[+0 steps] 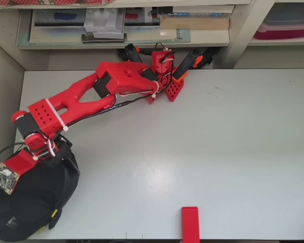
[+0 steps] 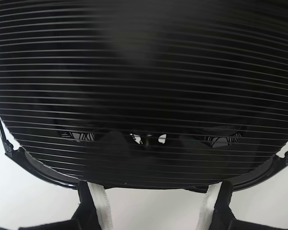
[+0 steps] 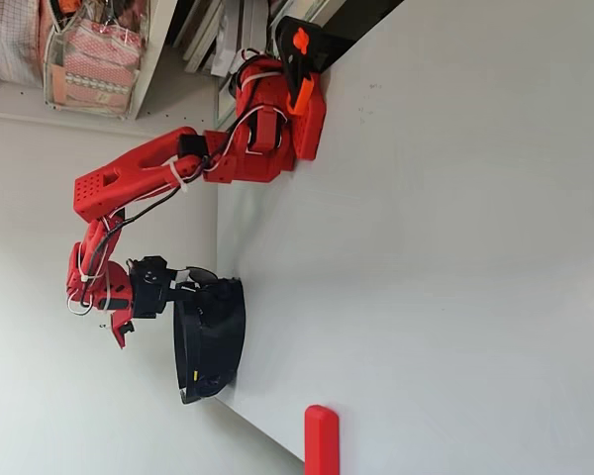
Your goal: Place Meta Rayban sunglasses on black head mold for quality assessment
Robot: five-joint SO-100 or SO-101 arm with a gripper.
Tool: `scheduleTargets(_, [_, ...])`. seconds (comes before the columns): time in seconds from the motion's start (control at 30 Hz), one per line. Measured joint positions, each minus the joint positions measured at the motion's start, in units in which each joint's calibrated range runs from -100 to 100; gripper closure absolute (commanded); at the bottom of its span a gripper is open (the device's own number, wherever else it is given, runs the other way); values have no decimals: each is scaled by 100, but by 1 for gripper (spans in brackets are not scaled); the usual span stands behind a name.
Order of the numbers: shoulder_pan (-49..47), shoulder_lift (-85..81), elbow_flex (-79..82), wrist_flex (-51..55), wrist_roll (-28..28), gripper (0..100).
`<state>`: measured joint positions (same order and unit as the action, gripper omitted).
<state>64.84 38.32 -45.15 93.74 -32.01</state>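
The head mold (image 1: 25, 207) is a large ribbed black form at the table's front left corner in the overhead view; it fills the wrist view (image 2: 144, 72). The sunglasses (image 2: 36, 168) lie against it, their thin black frame curving along its lower edge with the bridge near the middle. One yellow temple tip (image 1: 53, 213) shows at the mold's side, and a dark lens (image 3: 200, 274) rises above the mold (image 3: 216, 341). My gripper (image 2: 153, 188) is open, its white-padded fingers (image 2: 102, 208) wide apart just below the frame, with bare table between them. In the overhead view the wrist hides the gripper (image 1: 51, 159).
A small red block (image 1: 190, 223) lies at the table's front edge. The arm's base (image 1: 162, 66) is clamped at the back edge below shelves full of boxes. The white table (image 1: 218, 142) stretches to the right of the arm.
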Motion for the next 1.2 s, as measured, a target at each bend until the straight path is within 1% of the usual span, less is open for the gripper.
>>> scheduleTargets(0.13, [0, 0, 0, 0, 0, 7])
scheduleTargets(0.3, [0, 25, -135, 25, 153, 7])
scheduleTargets(0.47, [169, -193, -117, 381, 287, 7])
scheduleTargets(0.63, [327, -748, 541, 381, 324, 7])
scheduleTargets(0.77, [253, -807, 1065, 381, 257, 7])
scheduleTargets(0.9, [264, -807, 1182, 364, 208, 7])
scheduleTargets(1.07, [84, -437, 1155, -85, 189, 7])
scheduleTargets(1.2, [-42, 34, 821, -186, 165, 7])
